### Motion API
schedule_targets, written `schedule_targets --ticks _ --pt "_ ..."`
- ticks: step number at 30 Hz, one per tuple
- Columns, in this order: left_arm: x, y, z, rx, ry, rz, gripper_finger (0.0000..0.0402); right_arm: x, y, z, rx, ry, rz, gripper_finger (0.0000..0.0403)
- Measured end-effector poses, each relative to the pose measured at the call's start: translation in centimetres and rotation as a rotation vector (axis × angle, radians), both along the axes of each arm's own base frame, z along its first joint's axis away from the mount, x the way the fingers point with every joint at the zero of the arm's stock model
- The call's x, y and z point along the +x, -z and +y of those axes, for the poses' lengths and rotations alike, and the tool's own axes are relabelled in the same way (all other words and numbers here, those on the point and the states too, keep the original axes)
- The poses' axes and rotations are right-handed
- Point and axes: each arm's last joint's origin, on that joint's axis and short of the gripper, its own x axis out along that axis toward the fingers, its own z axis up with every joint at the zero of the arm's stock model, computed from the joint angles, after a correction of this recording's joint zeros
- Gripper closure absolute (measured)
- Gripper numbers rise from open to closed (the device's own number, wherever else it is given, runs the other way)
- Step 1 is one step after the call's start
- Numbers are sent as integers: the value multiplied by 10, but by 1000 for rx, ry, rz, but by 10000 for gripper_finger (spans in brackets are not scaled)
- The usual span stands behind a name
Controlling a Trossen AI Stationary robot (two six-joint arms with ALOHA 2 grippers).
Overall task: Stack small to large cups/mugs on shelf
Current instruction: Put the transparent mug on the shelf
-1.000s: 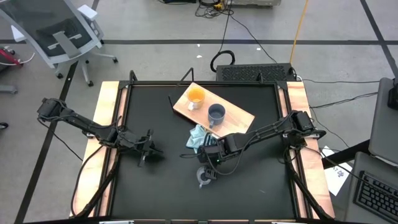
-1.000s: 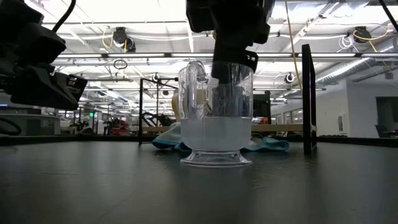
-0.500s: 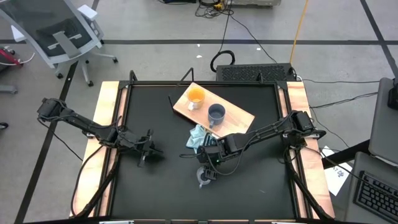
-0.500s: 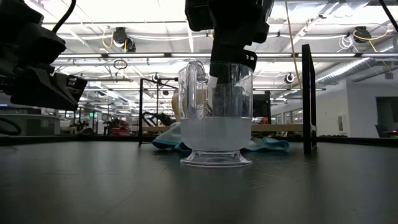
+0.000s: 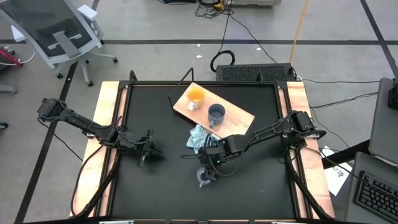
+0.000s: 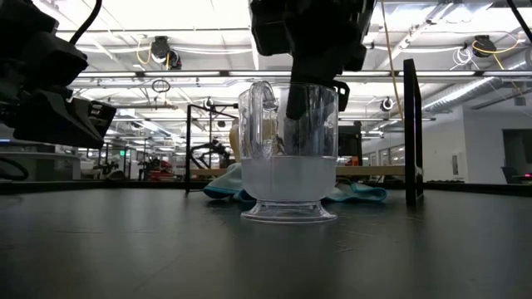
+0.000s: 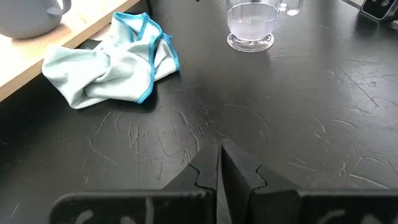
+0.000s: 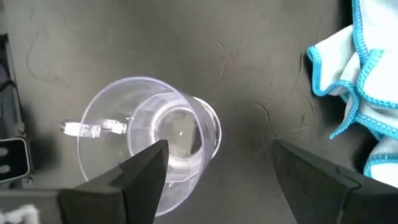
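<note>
The clear see-through cup stands upright on its foot on the black table, also in the low view and the right wrist view. My right gripper is open above it, pointing down. One finger reaches inside the cup and the other stands outside, away from the wall. The orange mug and the grey-blue mug stand on the light-wood shelf board. My left gripper is shut and empty at the table's left.
A light blue cloth lies crumpled between the board and the clear cup, close to my right gripper; it also shows in the left wrist view. Bare black table lies between the two arms and toward the near edge.
My right gripper has come down a little over the clear cup. The dark shape seen through the cup's wall is narrower now. The cup has stayed where it was.
</note>
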Motion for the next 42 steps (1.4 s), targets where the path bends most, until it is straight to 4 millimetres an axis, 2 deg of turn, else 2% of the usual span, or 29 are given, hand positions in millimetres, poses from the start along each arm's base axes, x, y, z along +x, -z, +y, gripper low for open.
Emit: schedule_targets --ticks 6,15,42 --pt "0 0 0 0 0 0 380 0 0 0 -9 -17 2 136" --pt "0 0 0 0 0 0 380 0 0 0 -12 -27 -8 196" --pt "0 1 0 5 2 9 380 1 0 0 -10 -24 -16 335"
